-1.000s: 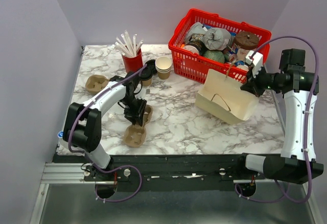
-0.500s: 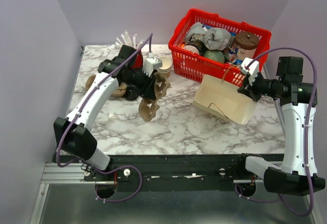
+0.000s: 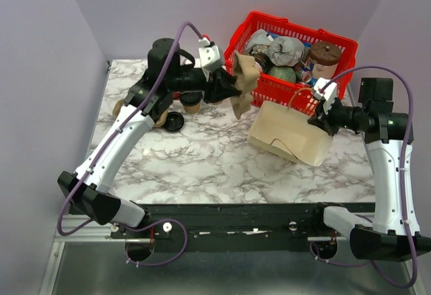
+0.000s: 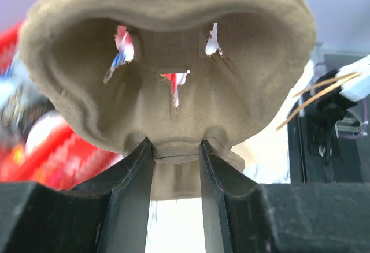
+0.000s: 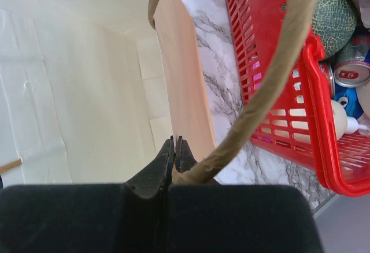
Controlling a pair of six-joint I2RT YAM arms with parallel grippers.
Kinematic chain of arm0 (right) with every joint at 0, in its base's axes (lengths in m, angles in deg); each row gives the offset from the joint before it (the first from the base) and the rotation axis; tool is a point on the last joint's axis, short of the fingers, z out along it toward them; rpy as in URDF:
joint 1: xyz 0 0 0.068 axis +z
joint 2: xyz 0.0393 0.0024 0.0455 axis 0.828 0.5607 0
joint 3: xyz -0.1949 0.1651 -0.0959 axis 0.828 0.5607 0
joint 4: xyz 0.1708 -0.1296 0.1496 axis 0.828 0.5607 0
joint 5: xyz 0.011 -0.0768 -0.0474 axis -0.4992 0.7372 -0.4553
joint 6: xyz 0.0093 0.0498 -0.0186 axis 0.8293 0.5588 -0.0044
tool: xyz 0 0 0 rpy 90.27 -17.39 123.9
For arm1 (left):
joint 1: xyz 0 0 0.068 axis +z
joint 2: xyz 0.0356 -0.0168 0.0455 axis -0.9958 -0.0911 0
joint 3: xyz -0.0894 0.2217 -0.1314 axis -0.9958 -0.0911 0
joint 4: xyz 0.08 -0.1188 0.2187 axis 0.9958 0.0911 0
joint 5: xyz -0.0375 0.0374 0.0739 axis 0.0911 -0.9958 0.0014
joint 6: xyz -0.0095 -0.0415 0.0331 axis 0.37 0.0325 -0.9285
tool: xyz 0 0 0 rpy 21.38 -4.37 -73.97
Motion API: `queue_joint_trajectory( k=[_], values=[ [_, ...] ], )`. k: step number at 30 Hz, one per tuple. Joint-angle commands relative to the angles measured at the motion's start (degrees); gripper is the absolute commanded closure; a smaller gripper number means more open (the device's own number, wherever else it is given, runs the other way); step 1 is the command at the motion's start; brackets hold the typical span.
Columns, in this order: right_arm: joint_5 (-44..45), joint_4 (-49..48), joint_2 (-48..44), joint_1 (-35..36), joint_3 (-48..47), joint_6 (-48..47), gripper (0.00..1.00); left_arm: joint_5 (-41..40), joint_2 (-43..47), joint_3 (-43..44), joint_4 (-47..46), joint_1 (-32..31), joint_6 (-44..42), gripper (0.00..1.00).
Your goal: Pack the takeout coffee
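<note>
My left gripper (image 3: 232, 86) is raised above the table, its fingers (image 4: 139, 166) shut on the middle ridge of a brown pulp cup carrier (image 3: 244, 85), which hangs tilted in front of the red basket. The carrier (image 4: 173, 62) fills the left wrist view. My right gripper (image 3: 320, 120) is shut on the rim of a cream paper bag (image 3: 286, 133), holding its mouth open upward. A small brown cup (image 3: 192, 106), which may be the takeout coffee, peeks out under the left arm.
A red basket (image 3: 259, 94) full of groceries stands at the back right, just behind the bag. A black round lid (image 3: 174, 121) lies on the marble near the left arm. Another pulp carrier (image 3: 123, 111) sits at the left, partly hidden.
The left arm lifted the pulp carrier off the table and swung it up and to the right, near the basket. The right gripper shifted the bag slightly left.
</note>
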Motion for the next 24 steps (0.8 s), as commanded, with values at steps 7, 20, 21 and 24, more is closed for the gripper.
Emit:
queue_joint_trajectory(
  k=[7,20,21,24],
  values=[
    [0.04,-3.72,-0.47,0.43,0.62,6.06,0.99,2.87,1.29,-8.17,-31.51,-11.99,-0.91,1.00],
    [-1.45,-3.55,0.76,1.57,-1.58,6.60,1.00,5.86,-5.04,-5.73,-22.32,-16.57,-17.32,1.00],
    [-1.54,-3.63,0.76,1.66,-1.84,6.68,1.00,6.04,-5.56,-4.41,-20.38,-16.75,-18.91,1.00],
    [-1.54,-3.81,0.93,2.18,-2.11,6.95,0.99,5.86,-7.50,-1.78,-11.33,-17.19,-26.73,1.00]
  ],
)
